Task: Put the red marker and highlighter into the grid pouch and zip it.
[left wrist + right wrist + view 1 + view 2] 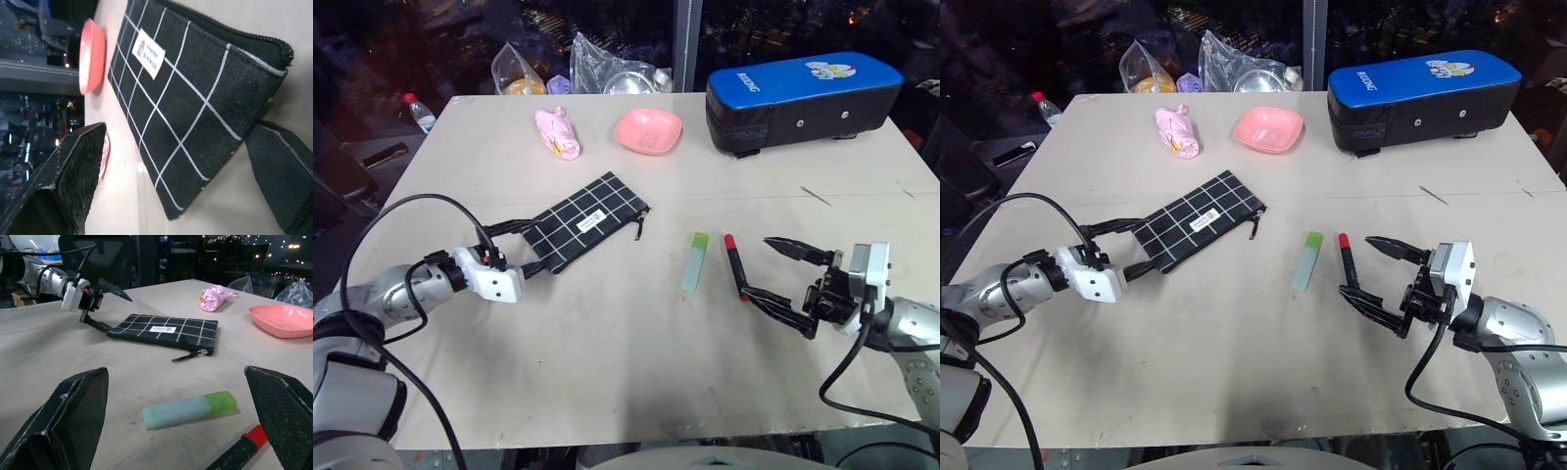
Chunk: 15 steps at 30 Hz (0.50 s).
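On the tabletop, the left hand, released, brackets the grid pouch's near corner; the highlighter and red marker lie side by side before the spread, empty right hand.

My left arm reaches in low from my left side, forearm nearly level above the beige tabletop, and its white-cased left gripper points toward the flat black fabric pouch with white grid lines, its two black fingers spread wide, one at each side of the pouch's near corner; I cannot tell whether they touch it. My right arm comes in from my right, well apart from that pouch, its wrist bent so the right gripper points level and back toward the pouch. Its two black fingers stand fully apart and hold nothing.
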Available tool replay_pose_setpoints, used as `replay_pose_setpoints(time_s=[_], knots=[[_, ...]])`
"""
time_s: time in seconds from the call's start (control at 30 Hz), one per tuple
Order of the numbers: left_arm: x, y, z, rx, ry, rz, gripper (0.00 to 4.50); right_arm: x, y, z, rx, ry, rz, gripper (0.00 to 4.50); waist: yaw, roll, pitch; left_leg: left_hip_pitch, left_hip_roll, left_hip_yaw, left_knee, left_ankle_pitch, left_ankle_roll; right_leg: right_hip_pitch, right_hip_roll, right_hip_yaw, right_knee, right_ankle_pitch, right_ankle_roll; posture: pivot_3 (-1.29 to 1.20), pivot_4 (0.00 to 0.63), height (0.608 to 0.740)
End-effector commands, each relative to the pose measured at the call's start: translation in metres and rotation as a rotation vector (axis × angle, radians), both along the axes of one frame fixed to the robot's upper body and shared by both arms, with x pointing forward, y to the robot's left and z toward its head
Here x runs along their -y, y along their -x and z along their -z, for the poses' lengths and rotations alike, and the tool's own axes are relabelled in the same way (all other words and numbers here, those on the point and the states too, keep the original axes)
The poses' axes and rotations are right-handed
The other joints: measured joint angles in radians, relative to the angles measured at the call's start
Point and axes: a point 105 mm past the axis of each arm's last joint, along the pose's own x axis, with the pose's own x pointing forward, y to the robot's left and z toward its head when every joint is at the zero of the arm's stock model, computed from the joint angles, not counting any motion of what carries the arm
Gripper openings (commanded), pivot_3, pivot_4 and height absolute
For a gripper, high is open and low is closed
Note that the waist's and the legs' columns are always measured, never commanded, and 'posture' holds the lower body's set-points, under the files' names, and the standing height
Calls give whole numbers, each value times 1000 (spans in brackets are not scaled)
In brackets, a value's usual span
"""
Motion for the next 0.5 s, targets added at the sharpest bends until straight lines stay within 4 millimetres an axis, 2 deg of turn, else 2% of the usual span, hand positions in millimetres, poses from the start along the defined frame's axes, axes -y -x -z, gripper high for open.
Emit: replay_pose_setpoints(time_s=[0.03, 0.17, 0.47, 0.5], knots=[[10, -12, -9, 66, 100, -35, 4455, -5, 4, -8, 49, -7, -6, 4500, -1, -1, 0, 0, 0, 0, 0, 0, 0, 0, 0, 0, 0, 0, 0, 0, 150, 740], [26, -19, 3, 49, 100, -31, 4455, -4, 3, -9, 56, -9, 11, 4500, 0, -1, 0, 0, 0, 0, 0, 0, 0, 0, 0, 0, 0, 0, 0, 0, 150, 740], [68, -37, 4, 94, 28, 30, 4455, -3, 2, -9, 65, -8, 35, 4500, 2, -1, 0, 0, -1, -1, 2, 0, 0, 1, 0, 0, 0, 1, 0, 0, 150, 740], [70, -38, 6, 92, 16, 33, 3969, -3, 2, -9, 67, -9, 38, 4500, 2, -1, 0, 0, -1, -1, 2, 0, 0, 1, 0, 0, 0, 1, 0, 0, 150, 740]])
